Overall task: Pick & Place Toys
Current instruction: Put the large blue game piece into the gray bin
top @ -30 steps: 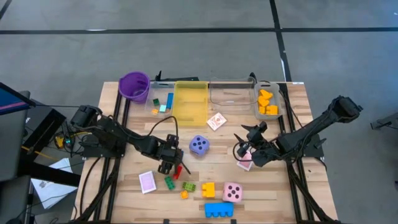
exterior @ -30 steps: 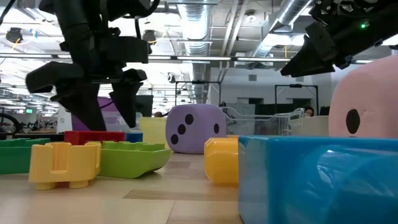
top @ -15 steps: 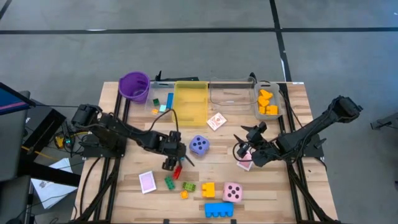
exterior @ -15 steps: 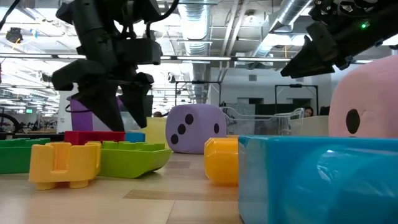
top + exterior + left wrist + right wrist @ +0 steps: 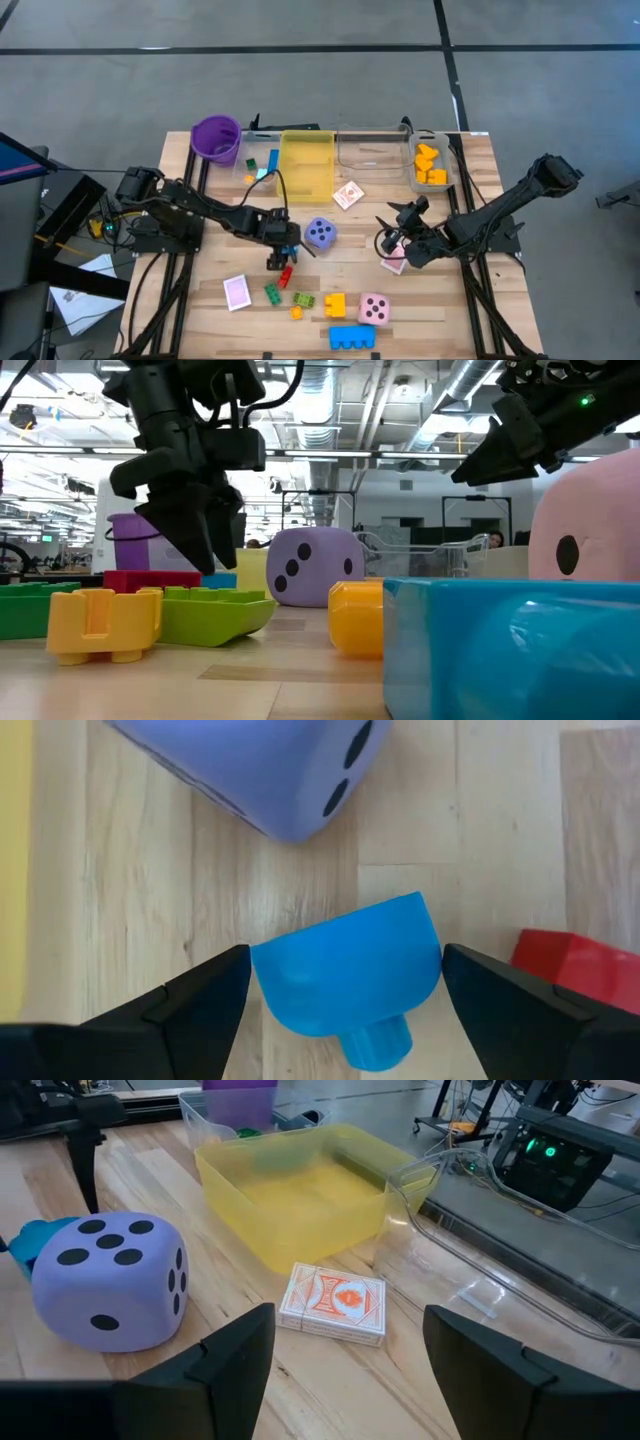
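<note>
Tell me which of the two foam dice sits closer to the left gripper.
The purple die, right beside the left gripper at mid-table. The pink die lies farther off, near the front edge.

Hiding part of blue brick (image 5: 347, 978) behind left gripper (image 5: 345, 982); cropping purple die (image 5: 262, 768) beyond it.

High view straight down, low view level at tabletop, both wrist views near, sharing purple die (image 5: 320, 234).
</note>
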You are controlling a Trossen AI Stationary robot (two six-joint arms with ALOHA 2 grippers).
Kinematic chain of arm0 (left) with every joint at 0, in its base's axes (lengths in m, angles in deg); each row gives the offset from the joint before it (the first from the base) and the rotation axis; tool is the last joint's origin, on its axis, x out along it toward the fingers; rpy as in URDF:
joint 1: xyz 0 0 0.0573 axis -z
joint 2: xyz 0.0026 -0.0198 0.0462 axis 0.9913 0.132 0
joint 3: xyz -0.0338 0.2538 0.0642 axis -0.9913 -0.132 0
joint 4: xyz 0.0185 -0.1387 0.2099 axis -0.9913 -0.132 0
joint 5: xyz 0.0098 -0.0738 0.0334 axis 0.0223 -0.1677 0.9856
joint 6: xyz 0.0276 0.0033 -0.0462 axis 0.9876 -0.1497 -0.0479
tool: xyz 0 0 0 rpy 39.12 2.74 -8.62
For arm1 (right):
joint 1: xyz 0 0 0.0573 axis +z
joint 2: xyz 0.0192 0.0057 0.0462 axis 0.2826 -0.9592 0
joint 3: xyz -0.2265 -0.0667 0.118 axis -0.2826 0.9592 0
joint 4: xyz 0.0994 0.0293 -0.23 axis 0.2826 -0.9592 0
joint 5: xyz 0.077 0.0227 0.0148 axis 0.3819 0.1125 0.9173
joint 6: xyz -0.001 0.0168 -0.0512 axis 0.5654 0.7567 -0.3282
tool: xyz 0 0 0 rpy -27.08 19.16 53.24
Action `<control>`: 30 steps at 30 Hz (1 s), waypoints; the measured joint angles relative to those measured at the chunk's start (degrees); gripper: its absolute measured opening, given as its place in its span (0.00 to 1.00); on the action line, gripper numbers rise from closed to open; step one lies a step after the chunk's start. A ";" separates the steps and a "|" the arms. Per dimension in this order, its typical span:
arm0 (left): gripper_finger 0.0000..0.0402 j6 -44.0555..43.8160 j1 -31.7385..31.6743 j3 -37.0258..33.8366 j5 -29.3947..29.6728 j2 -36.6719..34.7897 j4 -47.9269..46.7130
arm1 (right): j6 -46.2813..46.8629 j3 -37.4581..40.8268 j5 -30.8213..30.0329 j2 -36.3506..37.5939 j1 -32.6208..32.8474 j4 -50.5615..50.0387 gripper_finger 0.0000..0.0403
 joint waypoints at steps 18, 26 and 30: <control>0.80 -6.34 -0.23 -2.87 -2.61 -0.30 4.61 | 1.51 0.00 0.13 0.00 0.00 0.00 0.62; 0.80 -6.50 -0.03 -2.96 -2.99 -0.38 5.12 | 1.51 0.00 0.13 0.00 0.00 -0.02 0.62; 0.80 -6.97 -0.03 -3.16 -2.98 -1.19 5.37 | 1.51 0.00 0.15 0.00 0.00 -0.05 0.62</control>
